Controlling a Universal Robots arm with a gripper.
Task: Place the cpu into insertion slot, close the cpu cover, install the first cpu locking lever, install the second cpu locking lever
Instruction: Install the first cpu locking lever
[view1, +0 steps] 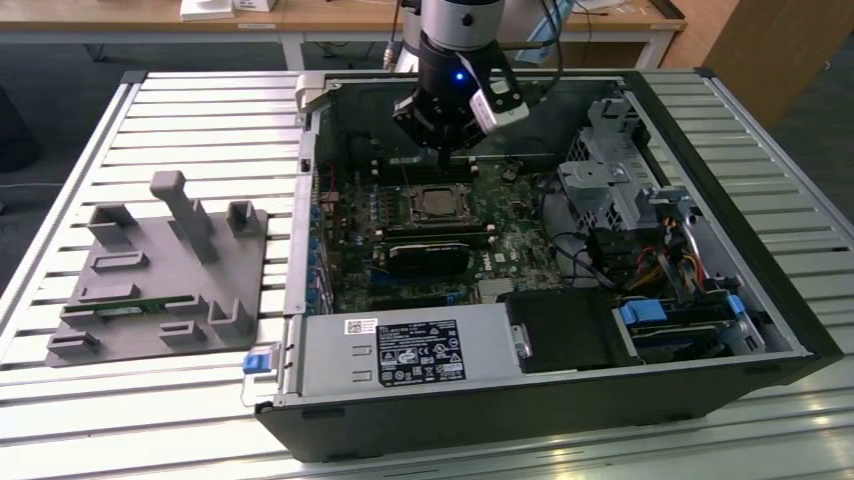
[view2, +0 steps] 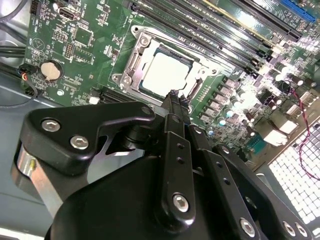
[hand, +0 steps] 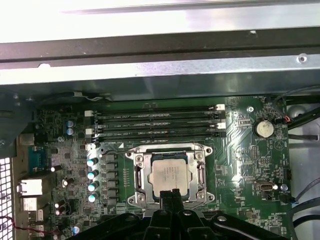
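On the exterior view's left, a grey parts fixture (view1: 160, 280) stands aside. Rightward, inside the computer case (view1: 747, 300), the cpu (hand: 169, 176) sits in the insertion slot (hand: 148, 176), framed by the cpu cover (hand: 167, 148). The gripper (hand: 170, 192) hovers at its edge, jaws pinched together and empty, likely poised for pressing.

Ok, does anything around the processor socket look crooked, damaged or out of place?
Nothing stands out. In the first wrist view the cpu lies flat and square inside the cpu cover, which looks level, and the shut pincer is at the cover's edge. No bent or loose parts show.
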